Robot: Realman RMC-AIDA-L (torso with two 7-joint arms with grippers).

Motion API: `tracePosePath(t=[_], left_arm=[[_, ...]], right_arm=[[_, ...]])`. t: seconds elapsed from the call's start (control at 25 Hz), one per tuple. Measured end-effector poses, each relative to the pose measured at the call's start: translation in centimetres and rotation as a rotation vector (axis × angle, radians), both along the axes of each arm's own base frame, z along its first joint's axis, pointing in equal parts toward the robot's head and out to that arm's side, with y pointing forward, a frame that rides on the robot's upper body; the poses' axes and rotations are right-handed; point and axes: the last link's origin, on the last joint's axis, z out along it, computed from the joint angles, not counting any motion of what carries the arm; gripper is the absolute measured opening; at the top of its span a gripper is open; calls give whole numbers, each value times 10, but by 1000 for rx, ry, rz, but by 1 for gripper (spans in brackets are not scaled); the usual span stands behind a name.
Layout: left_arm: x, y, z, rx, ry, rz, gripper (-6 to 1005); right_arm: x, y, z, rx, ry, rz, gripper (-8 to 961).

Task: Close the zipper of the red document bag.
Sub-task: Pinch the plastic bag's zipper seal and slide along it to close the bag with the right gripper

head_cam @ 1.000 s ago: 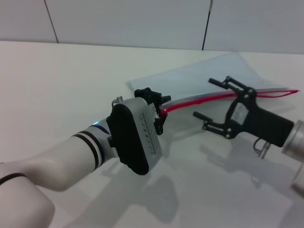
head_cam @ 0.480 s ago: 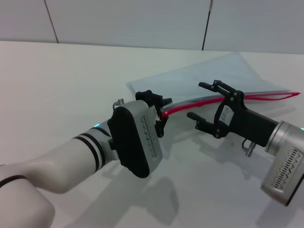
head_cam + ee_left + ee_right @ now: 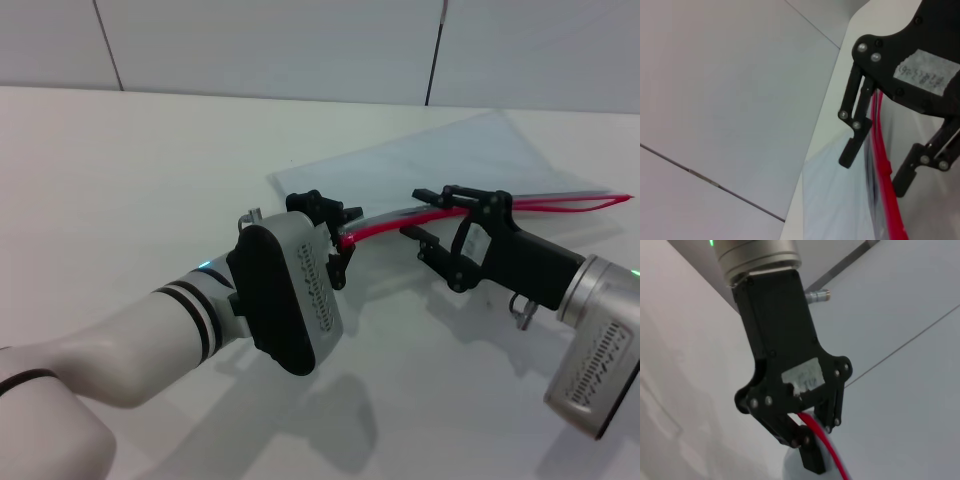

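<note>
The red document bag (image 3: 430,160), a pale translucent pouch, lies flat on the white table. Its red zipper (image 3: 385,226) runs along the near long edge and lifts off the table toward the left. My left gripper (image 3: 340,240) is shut on the zipper's left end. The right wrist view shows that same left gripper (image 3: 807,450) clamped on the red strip (image 3: 832,460). My right gripper (image 3: 416,213) is open, one finger on each side of the zipper a short way right of the left gripper. In the left wrist view, the right gripper (image 3: 875,170) straddles the zipper (image 3: 887,200) without touching it.
The white table (image 3: 150,170) stretches out to the left and toward the front. A tiled grey wall (image 3: 300,40) rises behind the table's far edge. The right end of the zipper reaches the picture's right edge.
My right gripper has moved left along the zipper toward the left gripper, and its fingers have narrowed around the red strip. The left gripper holds still.
</note>
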Motion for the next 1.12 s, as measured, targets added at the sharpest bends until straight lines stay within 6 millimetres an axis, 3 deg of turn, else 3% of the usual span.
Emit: tracePosePath(t=[0.2, 1.12], left_arm=[[0, 0, 0, 1, -1, -1, 92], [-2, 1, -1, 1, 3, 0, 122]], right_arm=[[-1, -1, -2, -2, -2, 7, 395], [-3, -2, -5, -12, -6, 12, 94]])
